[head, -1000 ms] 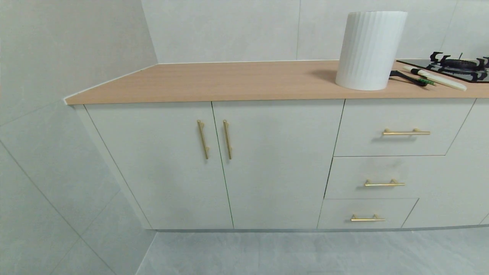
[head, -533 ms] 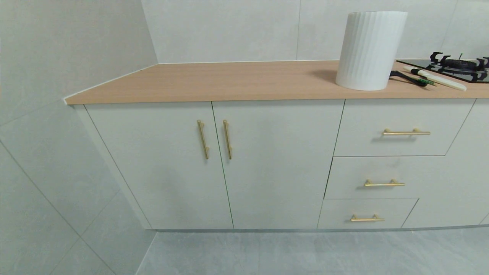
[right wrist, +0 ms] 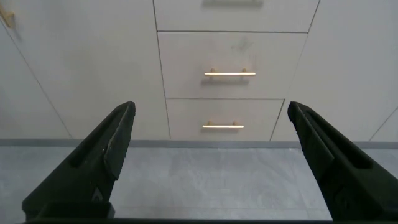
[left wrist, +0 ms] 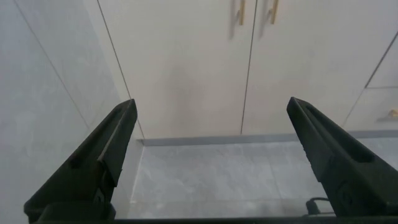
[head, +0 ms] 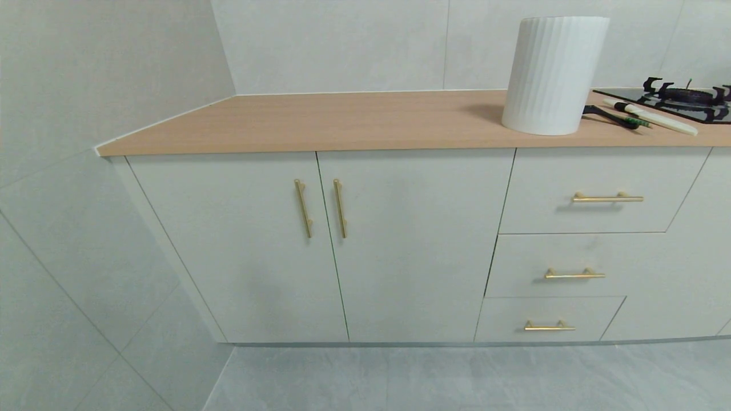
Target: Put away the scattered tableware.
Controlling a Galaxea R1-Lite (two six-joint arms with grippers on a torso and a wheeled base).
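Note:
On the wooden countertop [head: 342,120], at its right end, lie a black-handled utensil with a green part [head: 614,117] and a cream-coloured utensil [head: 657,119], just right of a tall white ribbed container [head: 551,74]. My left gripper [left wrist: 211,118] hangs low in front of the double cabinet doors [left wrist: 249,62], open and holding nothing. My right gripper [right wrist: 211,118] is also low, facing the lower drawers [right wrist: 230,65], open and holding nothing.
A black gas hob [head: 679,97] sits at the counter's far right. Below are two cabinet doors with gold handles [head: 320,208] and three drawers [head: 605,197]. A tiled wall [head: 85,171] closes the left side. Grey floor [head: 457,377] lies in front.

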